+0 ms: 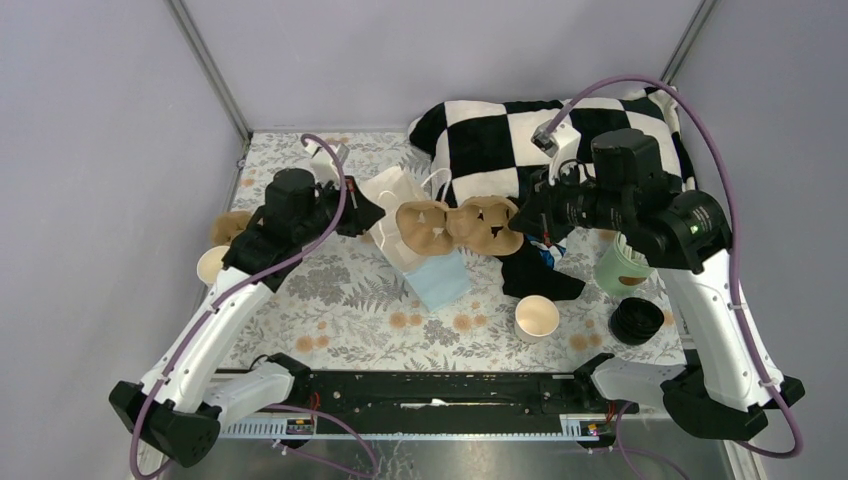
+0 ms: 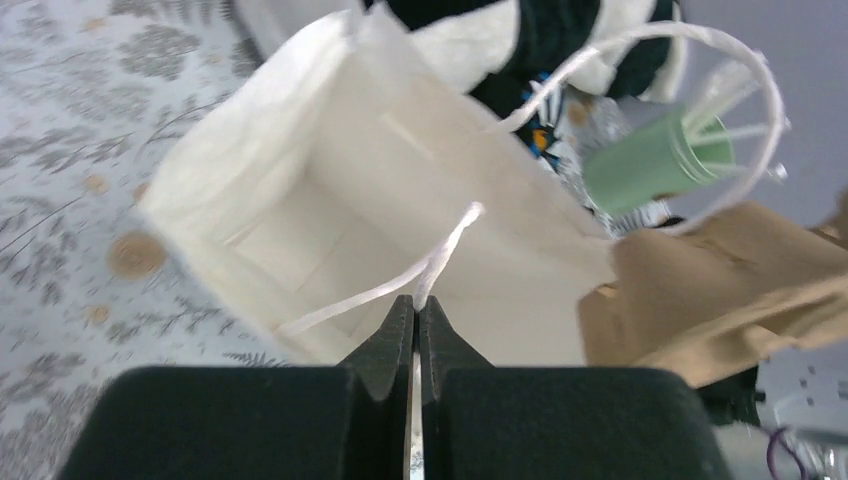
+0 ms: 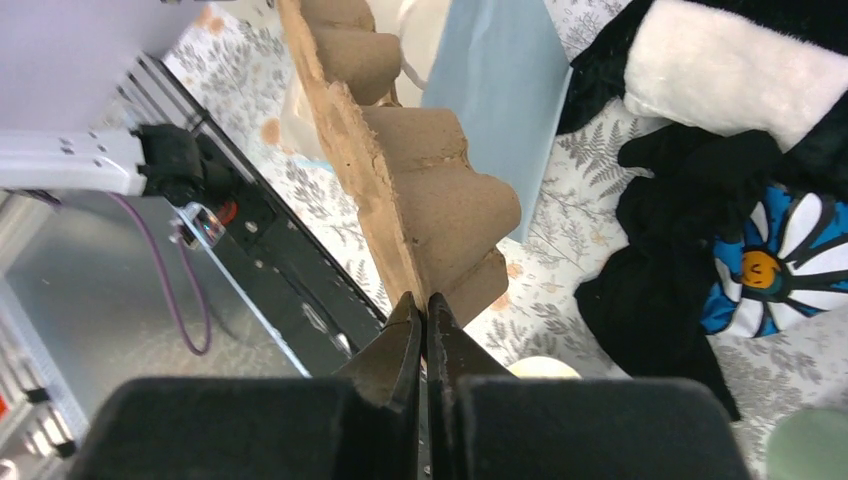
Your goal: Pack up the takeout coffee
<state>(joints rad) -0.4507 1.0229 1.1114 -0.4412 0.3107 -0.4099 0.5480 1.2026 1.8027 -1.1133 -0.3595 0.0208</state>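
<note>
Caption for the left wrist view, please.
Left tool pinches a handle of the open white paper bag, brown cup carrier alongside, green straw cup beyond.

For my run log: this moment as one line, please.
left gripper: shut on bag handle | right gripper: shut on carrier | cup: lidless, not packed

Soft, even light with faint shadows; the left wrist view is motion-blurred

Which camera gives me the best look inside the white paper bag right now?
Left wrist: it looks straight into the open white paper bag, showing its bare interior. Top external shows only its outside and handles, partly behind the cardboard cup carrier. Right wrist is mostly blocked by that carrier.
</note>
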